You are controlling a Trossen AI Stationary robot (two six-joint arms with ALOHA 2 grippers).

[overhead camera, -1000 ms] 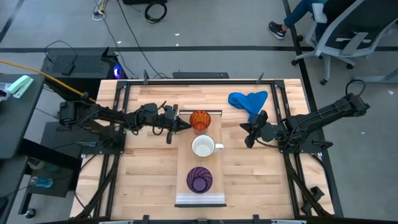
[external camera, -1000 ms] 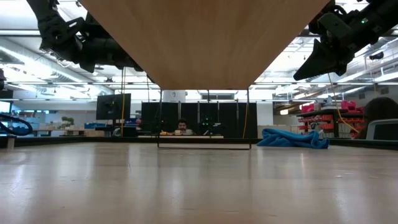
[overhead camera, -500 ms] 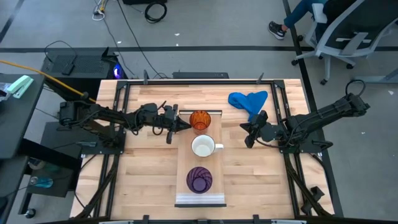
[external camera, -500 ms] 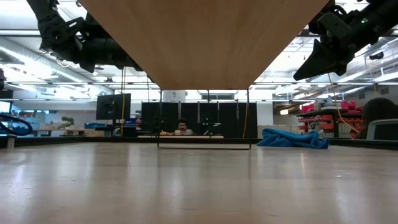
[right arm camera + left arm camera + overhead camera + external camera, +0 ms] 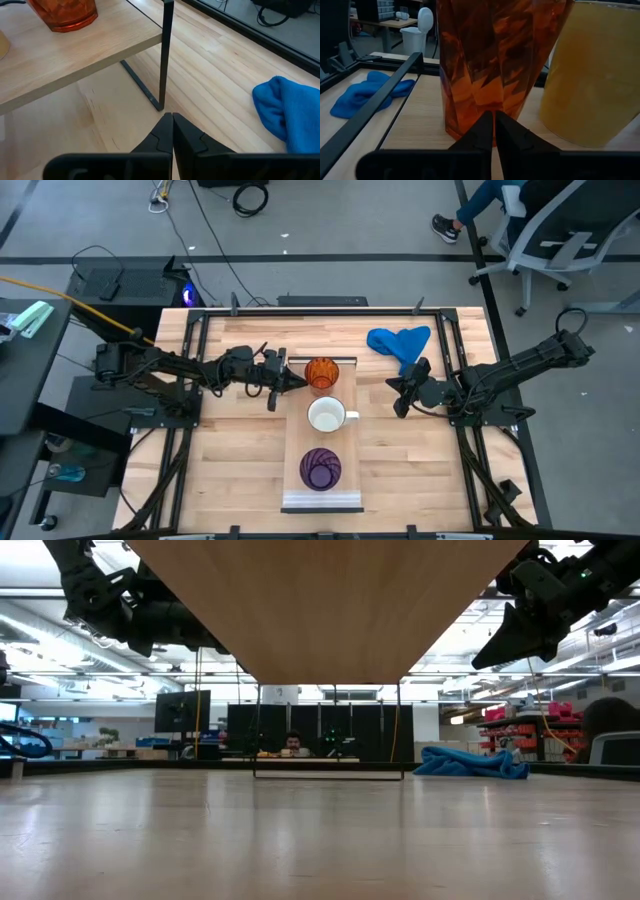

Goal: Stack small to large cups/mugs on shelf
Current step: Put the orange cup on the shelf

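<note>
The shelf (image 5: 297, 435) is a narrow wooden plank raised on thin dark legs. On it, in a row from far to near, stand the orange ribbed cup (image 5: 321, 374), the white mug (image 5: 327, 416) and the purple ribbed cup (image 5: 320, 468), each on its base. My left gripper (image 5: 301, 383) is shut, level with the shelf top, its tips right at the orange cup's lower wall (image 5: 485, 107). My right gripper (image 5: 399, 399) is shut and empty, to the right of the shelf, pointing at a shelf leg (image 5: 167, 55). My left gripper's shut fingertips (image 5: 485, 125) come level from the table's left side at the foot of the orange cup's wall. I cannot tell whether they touch it. The cup stands upright on the shelf.
A blue cloth (image 5: 400, 342) lies on the tabletop at the far right, behind my right gripper. A black frame runs along the table's edges (image 5: 200, 330). In the low view the shelf's underside (image 5: 330, 610) spans overhead, with bare tabletop beneath it.
</note>
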